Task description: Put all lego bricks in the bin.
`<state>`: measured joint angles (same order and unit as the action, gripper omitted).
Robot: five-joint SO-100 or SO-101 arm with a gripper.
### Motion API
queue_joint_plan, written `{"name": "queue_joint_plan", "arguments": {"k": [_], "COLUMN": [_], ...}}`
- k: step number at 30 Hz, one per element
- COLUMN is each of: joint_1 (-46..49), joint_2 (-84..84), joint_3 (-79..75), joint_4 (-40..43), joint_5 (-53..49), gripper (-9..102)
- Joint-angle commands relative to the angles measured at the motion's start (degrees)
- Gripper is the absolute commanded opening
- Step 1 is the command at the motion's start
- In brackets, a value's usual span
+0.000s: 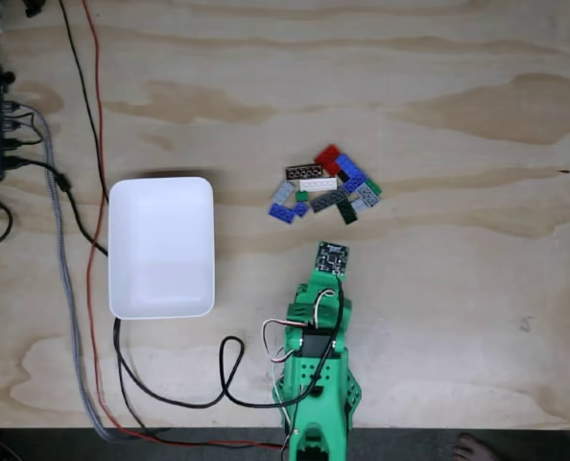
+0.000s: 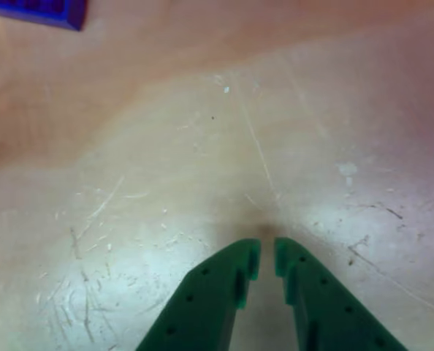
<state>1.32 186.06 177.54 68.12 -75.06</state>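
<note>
White and bare inside, the bin [image 1: 160, 247] held nothing; every one of the lego bricks [image 1: 325, 185] lay clustered on the desk [image 1: 458, 96] beside it, so all remained undone. Nearly closed, the gripper [image 2: 267, 259] gripped nothing, near the pile

A plywood table [image 1: 439, 317] carries the bin [image 1: 161, 247], clustered lego bricks [image 1: 325, 184] and cables [image 1: 79, 182].

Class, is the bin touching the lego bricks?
Apart. The fixed view shows bare wood between the bin and the nearest of the bricks.
</note>
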Motion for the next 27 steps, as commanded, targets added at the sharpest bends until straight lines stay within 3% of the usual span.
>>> {"name": "queue_joint_plan", "arguments": {"k": [1, 6, 13, 27], "joint_1": [-2.9, -2.8, -2.4, -2.5], "joint_2": [-42.8, -71.0, -91.9, -104.4], "joint_3": [-26.8, -54.2, -78.7, -87.6], "joint_4": [-12.7, -9.9, -7.6, -9.1], "joint_5": [22.0, 35.3, 44.0, 49.7], "gripper": [5, 13, 18, 18]}}
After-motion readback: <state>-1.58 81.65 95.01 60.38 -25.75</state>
